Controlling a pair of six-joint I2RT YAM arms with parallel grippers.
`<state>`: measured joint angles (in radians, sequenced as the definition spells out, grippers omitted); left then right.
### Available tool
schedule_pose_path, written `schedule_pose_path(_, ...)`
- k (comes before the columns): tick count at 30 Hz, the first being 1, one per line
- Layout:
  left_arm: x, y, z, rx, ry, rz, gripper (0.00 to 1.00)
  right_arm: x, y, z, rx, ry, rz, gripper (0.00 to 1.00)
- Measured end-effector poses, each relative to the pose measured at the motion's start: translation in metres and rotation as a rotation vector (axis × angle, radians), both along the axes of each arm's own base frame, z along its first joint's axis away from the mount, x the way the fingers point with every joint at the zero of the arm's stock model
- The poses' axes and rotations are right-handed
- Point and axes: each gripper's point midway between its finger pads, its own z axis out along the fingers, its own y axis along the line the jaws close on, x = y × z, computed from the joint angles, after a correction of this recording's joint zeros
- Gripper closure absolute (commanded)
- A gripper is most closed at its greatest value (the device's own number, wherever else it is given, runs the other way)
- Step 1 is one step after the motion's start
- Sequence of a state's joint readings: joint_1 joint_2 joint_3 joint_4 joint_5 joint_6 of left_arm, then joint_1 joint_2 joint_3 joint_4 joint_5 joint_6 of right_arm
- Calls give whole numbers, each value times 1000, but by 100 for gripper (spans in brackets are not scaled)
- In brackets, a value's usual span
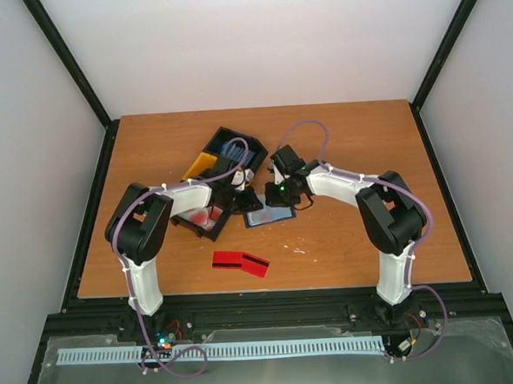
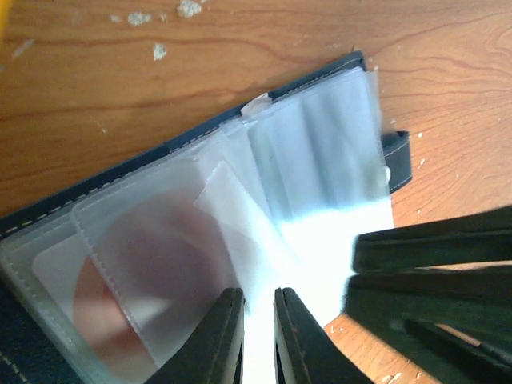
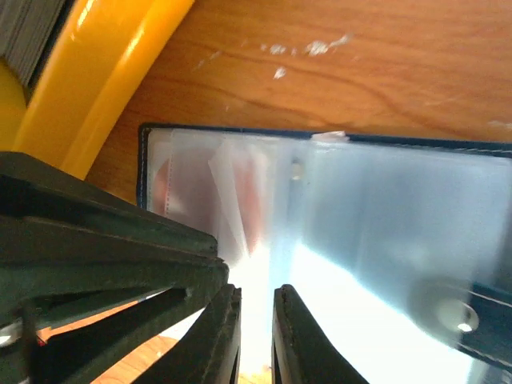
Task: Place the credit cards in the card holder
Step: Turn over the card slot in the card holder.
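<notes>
Fingers (image 2: 226,340), left gripper (image 2: 256,298): drawn to a narrow slit; a clear sleeve leaf of the card holder (image 2: 312,152) runs into the slit and looks pinched.
Fingers (image 3: 292,336), right gripper (image 3: 254,296): same narrow slit, over glare-white sleeve plastic; whether anything is gripped cannot be told.
Position of card holder: lying open on the table (image 1: 350,151), mid-table, with both grippers at it; navy cover down, clear sleeves fanned upward.
Snap tab (image 2: 398,156): navy, sticking out past one edge of the cover.
Stored credit card (image 3: 256,204): red, blurred behind the clear pockets.
Loose credit cards (image 1: 241,262): red with a dark stripe, flat on the table toward the near edge, well apart from the holder.
Near black bin (image 1: 193,224): just left of the holder, under the left arm, red items inside.
Yellow bin (image 1: 200,166): behind that, beside a far black bin (image 1: 236,148) holding bluish items.
</notes>
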<state>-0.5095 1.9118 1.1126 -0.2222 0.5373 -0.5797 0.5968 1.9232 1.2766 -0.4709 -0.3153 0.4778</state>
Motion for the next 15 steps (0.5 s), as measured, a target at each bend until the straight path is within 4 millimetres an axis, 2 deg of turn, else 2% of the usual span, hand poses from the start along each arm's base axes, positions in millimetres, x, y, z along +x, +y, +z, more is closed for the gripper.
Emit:
schedule_pose_path(6, 2, 7, -9, 61, 10, 26, 87, 9, -15, 17, -47, -71, -61, 85)
schedule_pose_path(15, 4, 17, -9, 129, -1, 45, 87, -4, -35, -12, -155, -4, -84, 84)
